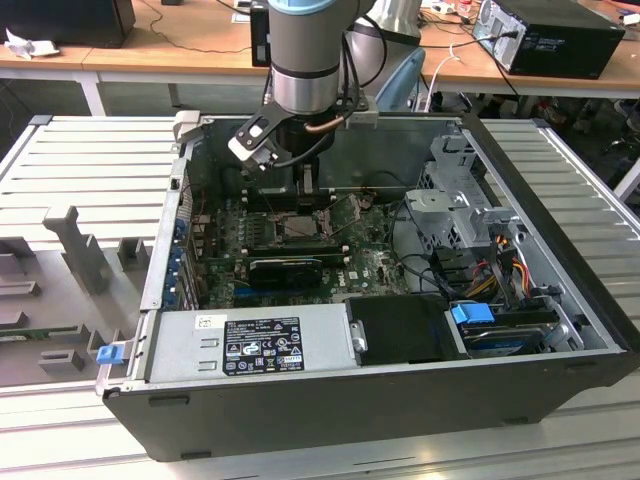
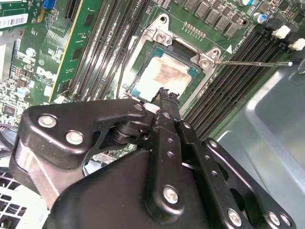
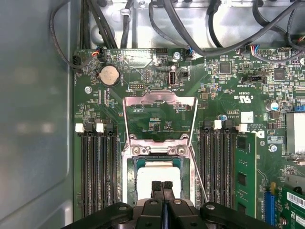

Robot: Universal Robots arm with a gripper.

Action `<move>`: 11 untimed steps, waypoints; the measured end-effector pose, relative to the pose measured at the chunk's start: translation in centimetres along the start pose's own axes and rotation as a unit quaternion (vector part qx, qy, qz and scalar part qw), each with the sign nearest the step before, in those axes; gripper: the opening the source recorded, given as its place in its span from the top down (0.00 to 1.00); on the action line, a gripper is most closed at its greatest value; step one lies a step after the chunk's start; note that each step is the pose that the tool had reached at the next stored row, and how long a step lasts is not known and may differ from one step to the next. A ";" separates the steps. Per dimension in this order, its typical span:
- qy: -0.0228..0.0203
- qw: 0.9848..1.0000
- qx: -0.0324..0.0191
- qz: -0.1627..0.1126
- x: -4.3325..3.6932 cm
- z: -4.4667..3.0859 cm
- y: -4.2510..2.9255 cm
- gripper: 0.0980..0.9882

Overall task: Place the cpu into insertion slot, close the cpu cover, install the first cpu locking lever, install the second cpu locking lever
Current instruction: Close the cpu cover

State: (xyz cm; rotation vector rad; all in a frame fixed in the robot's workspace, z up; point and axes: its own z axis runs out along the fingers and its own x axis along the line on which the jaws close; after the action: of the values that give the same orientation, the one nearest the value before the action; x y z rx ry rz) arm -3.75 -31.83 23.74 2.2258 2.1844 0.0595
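Observation:
The cpu [image 2: 167, 74], a pale square chip, lies flat in the insertion slot [image 3: 135, 164] on the green board; in the first wrist view the cpu [image 3: 155, 174] is partly behind my fingers. My gripper [image 2: 164, 94] hangs just over the chip's near edge, fingers shut together with nothing between them; it also appears in the first wrist view [image 3: 162, 185] and the exterior view [image 1: 303, 203]. The cpu cover [image 3: 159, 99] is swung open on its hinge, away from the socket. One thin locking lever [image 2: 252, 63] sticks out unlatched beside the socket.
Long black memory slots [image 3: 97, 171] flank the socket on both sides. Cables [image 3: 190, 28] run along the case wall behind the board. The power supply [image 1: 250, 345] and a drive cage [image 1: 455, 200] crowd the case interior in the exterior view.

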 end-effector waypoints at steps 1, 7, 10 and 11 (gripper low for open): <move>0.000 1.000 0.000 0.000 0.00 -0.03 0.00 0.99; 0.000 1.000 0.000 0.000 0.00 -0.15 0.01 0.99; 0.000 1.000 0.000 0.000 0.01 -0.25 0.01 0.99; 0.000 1.000 0.000 0.000 0.01 -0.28 0.01 0.99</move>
State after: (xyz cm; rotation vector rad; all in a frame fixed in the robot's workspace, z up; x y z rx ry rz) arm -3.75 -31.82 24.02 2.2258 2.1844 0.0593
